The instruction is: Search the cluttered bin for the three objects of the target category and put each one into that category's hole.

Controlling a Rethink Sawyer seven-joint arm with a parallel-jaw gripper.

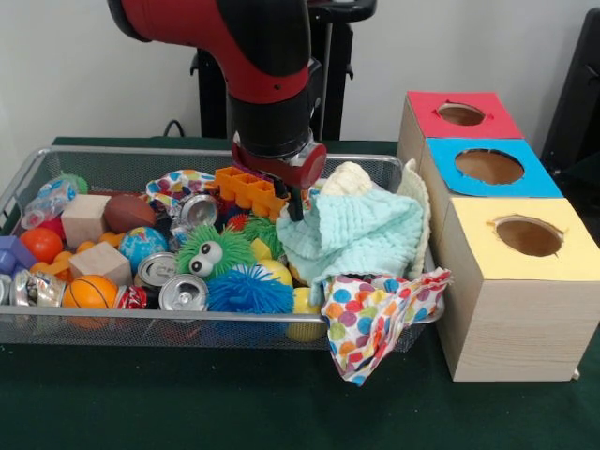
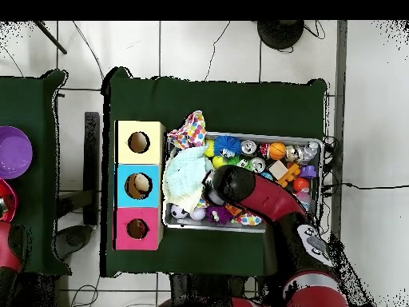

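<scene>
The mint cloth [image 1: 354, 234], likely the target given how close the gripper [image 1: 295, 208] hangs, lies at the bin's [image 1: 112, 167] end nearest the boxes, heaped over a cream cloth [image 1: 349, 178]. It should handle light, limp and unbreakable, draping and dragging neighbours; a pinch on a raised fold near its middle looks best. It looks waffle-textured and crumpled. A spotted cloth [image 1: 375, 319] spills over the bin's rim toward the yellow box [image 1: 511, 281], equally soft. The gripper sits at the mint cloth's edge by orange blocks [image 1: 248, 190]; whether it is spread or clenched, I cannot tell.
</scene>
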